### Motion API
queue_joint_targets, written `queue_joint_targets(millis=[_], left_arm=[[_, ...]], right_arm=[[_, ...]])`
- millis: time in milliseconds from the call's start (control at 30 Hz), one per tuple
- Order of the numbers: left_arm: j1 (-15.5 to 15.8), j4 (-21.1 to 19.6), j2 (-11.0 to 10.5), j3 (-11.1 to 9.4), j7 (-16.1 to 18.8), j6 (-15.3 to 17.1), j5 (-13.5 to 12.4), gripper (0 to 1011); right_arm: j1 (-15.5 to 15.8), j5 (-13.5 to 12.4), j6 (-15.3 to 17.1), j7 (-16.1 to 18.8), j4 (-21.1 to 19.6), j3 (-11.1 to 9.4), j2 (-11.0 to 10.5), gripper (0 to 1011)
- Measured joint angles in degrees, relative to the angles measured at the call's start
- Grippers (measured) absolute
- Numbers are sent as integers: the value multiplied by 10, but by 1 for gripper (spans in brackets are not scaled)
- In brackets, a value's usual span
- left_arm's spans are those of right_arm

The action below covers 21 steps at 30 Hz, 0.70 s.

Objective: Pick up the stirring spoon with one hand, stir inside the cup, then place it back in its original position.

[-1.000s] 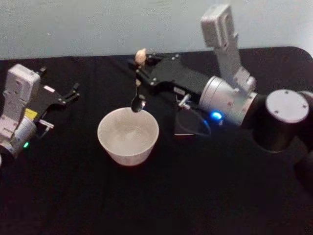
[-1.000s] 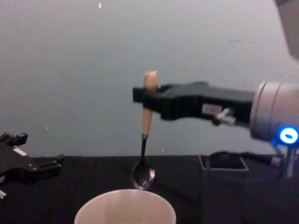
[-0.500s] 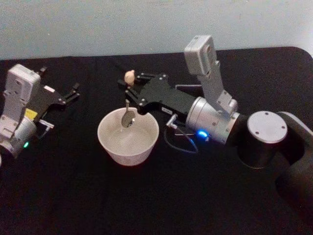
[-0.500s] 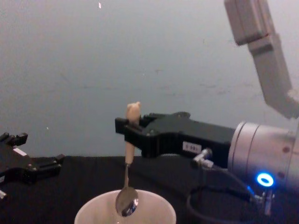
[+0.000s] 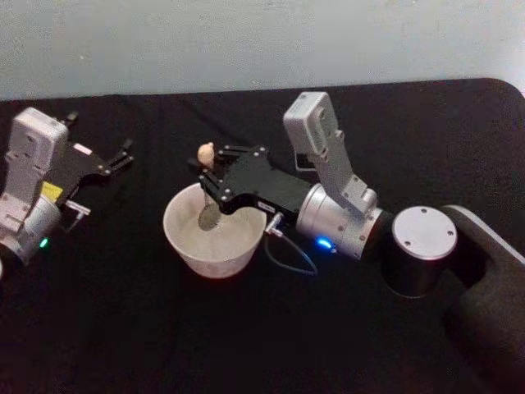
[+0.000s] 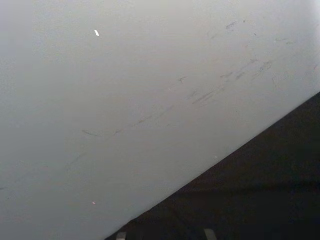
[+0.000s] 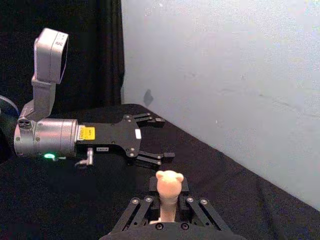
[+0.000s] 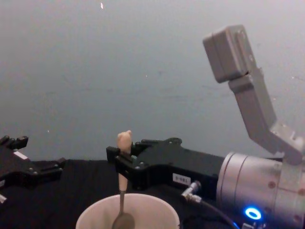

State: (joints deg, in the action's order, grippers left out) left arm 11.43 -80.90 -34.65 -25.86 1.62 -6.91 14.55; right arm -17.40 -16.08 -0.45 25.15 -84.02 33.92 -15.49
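Your right gripper (image 5: 210,174) is out over the cup (image 5: 215,261), jaws clenched on the cream handle of the stirring spoon (image 5: 208,216). The spoon hangs close to upright, and the little animal knob pokes up just above the jaws; you get a good look at it in the right wrist view (image 7: 169,186). The shiny bowl end is down inside the cup, below the rim. From the chest view the spoon (image 8: 122,192) drops straight past the rim of the cup (image 8: 95,213) at about the middle of the opening. Can't tell if the bowl is touching the cup's bottom or wall.

The cup sits on the black worktop (image 5: 246,336), a bit left of centre.

Your left gripper (image 5: 123,156) is parked well off to the left of the cup, low over the worktop, with its jaws spread apart and nothing in them.
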Motion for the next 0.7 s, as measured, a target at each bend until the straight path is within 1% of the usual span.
queue_joint_targets(millis=[233, 433, 633, 700], left_arm=[[0, 0, 0, 0, 0, 0, 0, 1001], [0, 0, 0, 0, 0, 0, 0, 1001], [0, 0, 0, 0, 0, 0, 0, 1001], [0, 0, 0, 0, 0, 0, 0, 1001]], right_arm=[[0, 10, 0, 1, 12, -5, 11, 212], [-1, 16, 1, 0, 19, -11, 15, 212], [3, 18, 6, 0, 16, -18, 13, 212], [6, 17, 9, 1, 10, -22, 9, 212]])
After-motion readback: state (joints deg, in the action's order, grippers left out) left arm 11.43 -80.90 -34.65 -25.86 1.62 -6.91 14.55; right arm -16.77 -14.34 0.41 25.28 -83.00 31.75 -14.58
